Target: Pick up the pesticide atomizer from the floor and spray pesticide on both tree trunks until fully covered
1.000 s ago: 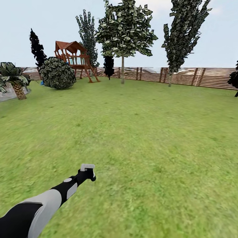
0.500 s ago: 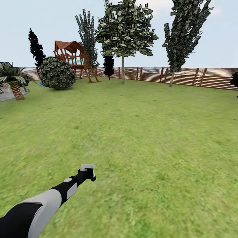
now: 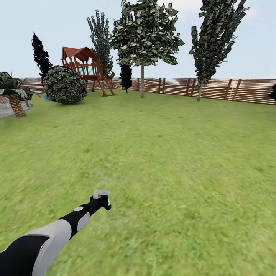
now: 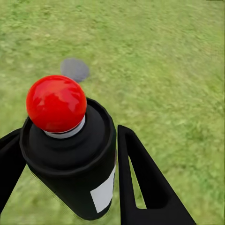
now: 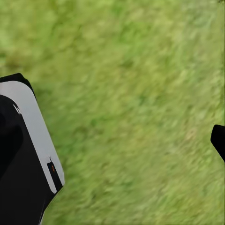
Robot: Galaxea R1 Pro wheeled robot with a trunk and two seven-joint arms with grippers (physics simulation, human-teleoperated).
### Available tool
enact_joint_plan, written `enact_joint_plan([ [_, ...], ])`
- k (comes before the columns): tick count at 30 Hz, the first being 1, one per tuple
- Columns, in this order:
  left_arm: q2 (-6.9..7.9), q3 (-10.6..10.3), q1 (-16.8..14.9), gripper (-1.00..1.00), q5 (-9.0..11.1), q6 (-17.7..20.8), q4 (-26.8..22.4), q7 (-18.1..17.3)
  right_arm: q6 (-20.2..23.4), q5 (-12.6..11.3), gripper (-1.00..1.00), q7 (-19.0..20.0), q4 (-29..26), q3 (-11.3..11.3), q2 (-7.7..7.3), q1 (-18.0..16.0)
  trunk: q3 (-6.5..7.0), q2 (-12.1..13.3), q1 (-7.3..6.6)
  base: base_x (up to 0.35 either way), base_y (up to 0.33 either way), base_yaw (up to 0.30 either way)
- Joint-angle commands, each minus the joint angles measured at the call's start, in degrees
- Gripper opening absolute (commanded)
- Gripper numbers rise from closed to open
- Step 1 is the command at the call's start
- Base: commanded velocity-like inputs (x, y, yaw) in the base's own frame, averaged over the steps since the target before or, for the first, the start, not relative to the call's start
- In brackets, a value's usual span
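Outdoors on the lawn (image 3: 161, 161), the left hand (image 4: 70, 178) is clamped round the dark body of a small spray can (image 4: 70, 150), red button on top. It looks light, rigid and smooth. Both trees (image 3: 142, 34) stand far ahead by the fence (image 3: 230, 90).

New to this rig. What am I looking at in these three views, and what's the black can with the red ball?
It is a simulated wheeled robot with two arms. The head camera looks over the lawn toward the fence, a playset and two bare-trunked trees; the left arm reaches in low. The left wrist camera looks along the left gripper, whose black fingers clamp the pesticide atomizer, red button on top. The right wrist camera shows blurred grass and part of the robot's body.
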Motion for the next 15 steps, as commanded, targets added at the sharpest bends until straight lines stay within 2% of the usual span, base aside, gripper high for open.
enact_joint_plan([
  [1, 0.02, 0.0, 0.0, -1.00, 0.0, 0.0, 0.0, 0.0, 0.0, 0.0, 1.00, 0.0, 0.0, 0.0, 0.00, 0.0, 0.00, 0.0, 0.00, 0.350, 0.000, 0.000],
  [15, 0.06, 0.0, 0.0, -1.00, 0.0, 0.0, 0.0, 0.0, 0.0, 0.0, 1.00, 0.0, 0.0, 0.0, 0.00, 0.0, 0.00, 0.0, 0.00, 0.350, 0.000, 0.000],
])
